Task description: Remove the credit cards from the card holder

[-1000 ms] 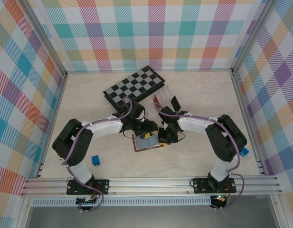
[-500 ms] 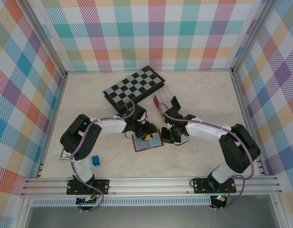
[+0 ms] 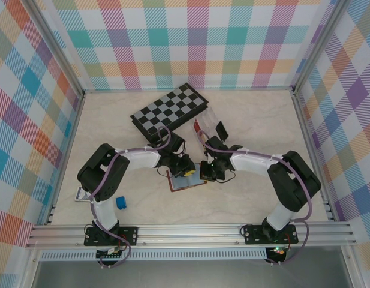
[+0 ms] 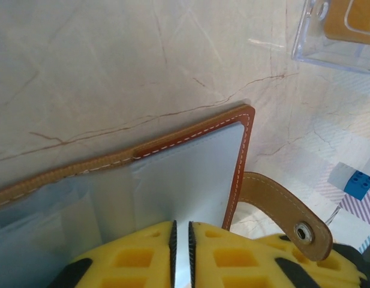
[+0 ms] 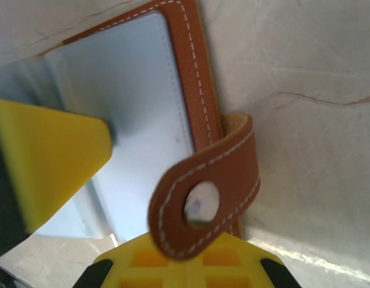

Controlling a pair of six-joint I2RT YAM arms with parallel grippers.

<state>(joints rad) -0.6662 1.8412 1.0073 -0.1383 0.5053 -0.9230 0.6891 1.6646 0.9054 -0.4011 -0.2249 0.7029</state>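
The brown leather card holder (image 3: 183, 182) lies open on the table, its pale blue-grey lining (image 4: 190, 168) facing up. My left gripper (image 3: 188, 172) stands over the lining. Its yellow fingers (image 4: 180, 233) are closed to a thin slit with the pale lining showing between them. My right gripper (image 3: 206, 173) is at the holder's right edge, shut (image 5: 186, 257) beneath the free end of the snap tab (image 5: 208, 180). The tab curls up over its fingers. The left gripper's yellow finger (image 5: 47, 168) presses on the lining (image 5: 143, 90).
A folded chessboard (image 3: 170, 108) lies behind the holder. A clear plastic compartment box (image 3: 210, 128) sits just behind the right gripper, its corner (image 4: 337, 33) close by. A blue block (image 3: 120, 203) and a flat grey card-like piece (image 3: 81, 195) rest near the left arm's base.
The left gripper's fingers have closed down onto the holder's lining. The right arm swung outward, then came back in, still shut at the tab. The left elbow shifted right, uncovering the grey piece.
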